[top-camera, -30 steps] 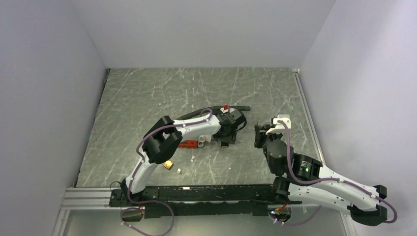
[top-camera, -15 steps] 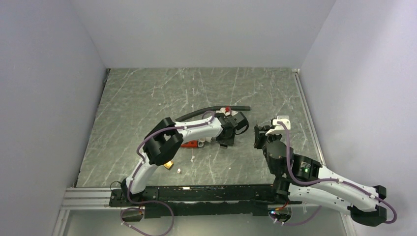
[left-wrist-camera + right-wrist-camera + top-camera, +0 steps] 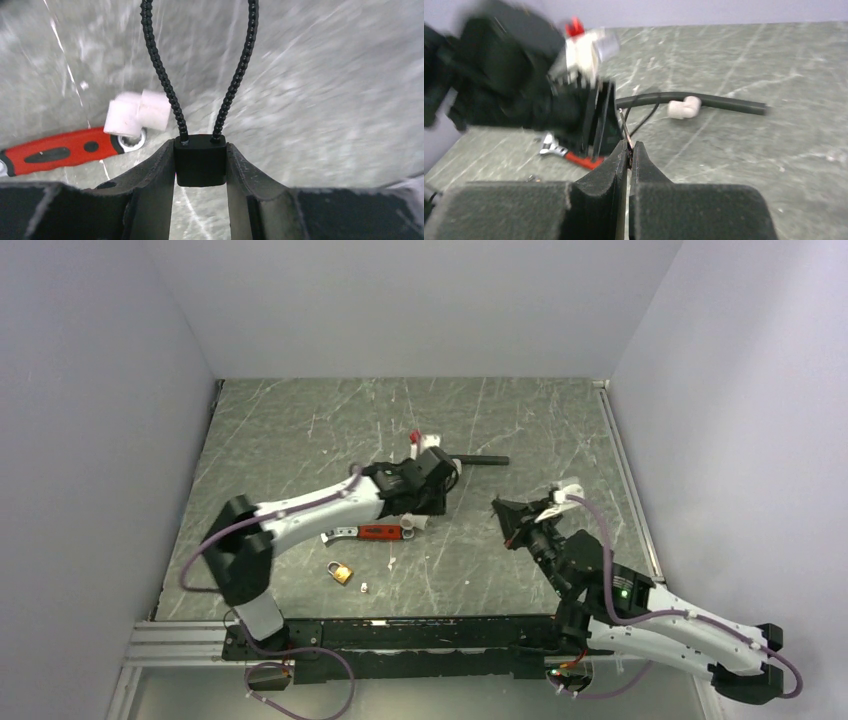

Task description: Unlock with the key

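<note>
My left claw (image 3: 200, 147) is clamped on the little black lock (image 3: 200, 167). My right claw (image 3: 630, 147) is squeezed tight on the thin key (image 3: 626, 134). I should line the key up slowly with the lock, then push gently

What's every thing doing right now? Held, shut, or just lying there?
left claw, shut on the small black lock.
small black lock, gripped, both cord ends plugged in.
right claw, shut on the key.
key, pinched, sticking up out of the claw.
brass padlock, lying loose, untouched.
red-handled wrench, lying flat.
white pipe elbow, lying at the wrench's end.
</note>
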You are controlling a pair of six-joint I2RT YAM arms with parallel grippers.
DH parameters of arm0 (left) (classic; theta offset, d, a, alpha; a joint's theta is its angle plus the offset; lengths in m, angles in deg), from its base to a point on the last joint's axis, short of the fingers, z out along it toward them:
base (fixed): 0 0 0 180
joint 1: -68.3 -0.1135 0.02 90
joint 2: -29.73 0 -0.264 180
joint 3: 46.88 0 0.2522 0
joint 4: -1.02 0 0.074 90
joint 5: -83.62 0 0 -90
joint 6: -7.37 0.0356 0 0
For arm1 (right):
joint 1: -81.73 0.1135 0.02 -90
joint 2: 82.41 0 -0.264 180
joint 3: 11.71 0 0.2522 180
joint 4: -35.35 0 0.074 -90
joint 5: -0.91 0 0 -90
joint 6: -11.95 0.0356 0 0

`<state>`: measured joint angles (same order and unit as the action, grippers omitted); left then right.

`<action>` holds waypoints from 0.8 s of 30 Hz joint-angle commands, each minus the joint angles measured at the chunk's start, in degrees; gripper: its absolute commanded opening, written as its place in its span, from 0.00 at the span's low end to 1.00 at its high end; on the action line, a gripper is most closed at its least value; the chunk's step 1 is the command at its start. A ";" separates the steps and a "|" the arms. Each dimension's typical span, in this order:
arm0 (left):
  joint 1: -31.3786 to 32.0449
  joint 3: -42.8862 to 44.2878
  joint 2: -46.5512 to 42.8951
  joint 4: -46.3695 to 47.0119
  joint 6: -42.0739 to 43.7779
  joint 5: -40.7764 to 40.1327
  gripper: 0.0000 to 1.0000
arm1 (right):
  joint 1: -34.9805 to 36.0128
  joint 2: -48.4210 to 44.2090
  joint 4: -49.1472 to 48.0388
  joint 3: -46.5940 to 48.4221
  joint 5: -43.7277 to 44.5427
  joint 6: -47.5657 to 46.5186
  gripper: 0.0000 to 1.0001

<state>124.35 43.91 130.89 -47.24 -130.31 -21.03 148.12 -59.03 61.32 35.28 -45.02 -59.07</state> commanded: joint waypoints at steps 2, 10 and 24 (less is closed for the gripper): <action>-0.15 -0.03 -13.09 9.08 -0.82 -7.23 0.00 | -0.03 9.25 -13.18 -1.24 -18.10 -4.61 0.00; -0.07 -6.07 -21.78 15.81 -2.86 -10.31 0.00 | -0.40 22.81 -17.21 4.35 -23.77 -0.65 0.00; 0.02 -15.96 -30.89 23.16 -5.39 -13.68 0.00 | -17.26 33.04 -22.47 6.02 -47.33 21.72 0.00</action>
<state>124.13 28.00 102.61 -29.67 -134.24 -31.83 131.16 -28.85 42.65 38.89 -83.09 -42.52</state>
